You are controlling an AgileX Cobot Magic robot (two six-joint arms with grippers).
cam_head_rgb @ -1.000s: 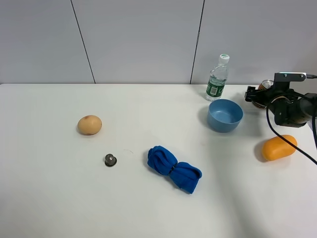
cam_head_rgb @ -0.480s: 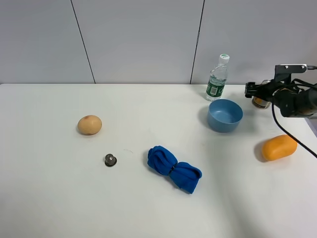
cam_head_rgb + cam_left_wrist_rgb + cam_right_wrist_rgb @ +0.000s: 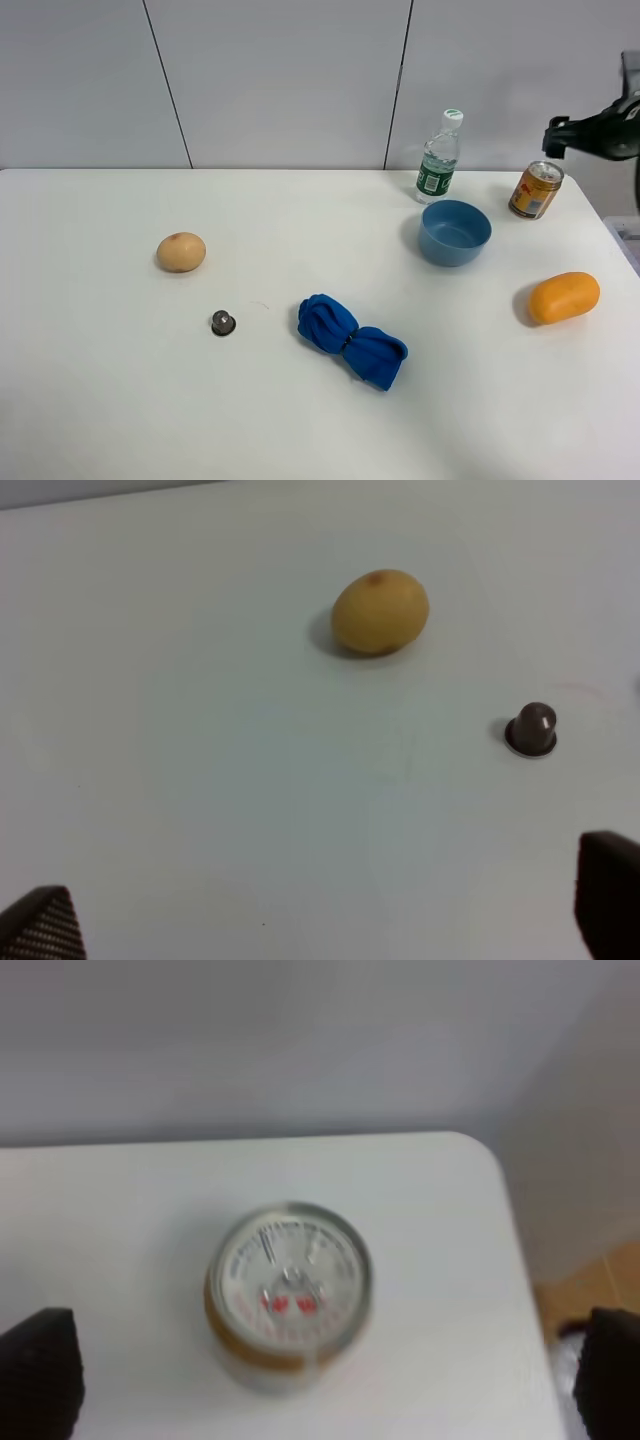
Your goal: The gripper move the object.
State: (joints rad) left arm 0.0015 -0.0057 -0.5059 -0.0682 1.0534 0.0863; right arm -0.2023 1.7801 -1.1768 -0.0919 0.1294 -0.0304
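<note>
The yellow-orange can (image 3: 536, 190) with a silver top stands upright on the white table (image 3: 300, 420) at the back right, free of any grip. My right gripper (image 3: 555, 137) hangs above and just right of it, open and empty. In the right wrist view the can (image 3: 290, 1295) is seen from above, blurred, between and beyond the two dark fingertips (image 3: 40, 1370) of the right gripper (image 3: 325, 1405). My left gripper (image 3: 325, 920) is open and empty over bare table, and it does not show in the exterior view.
A clear plastic bottle (image 3: 440, 157) and a blue bowl (image 3: 455, 233) stand left of the can. An orange fruit (image 3: 564, 297) lies near the right edge. A blue cloth (image 3: 350, 340), a small dark cap (image 3: 223, 322) and a tan potato (image 3: 181, 252) lie further left.
My right gripper was open around the can on the table. It has risen up and to the right. The can stays standing at the back right.
</note>
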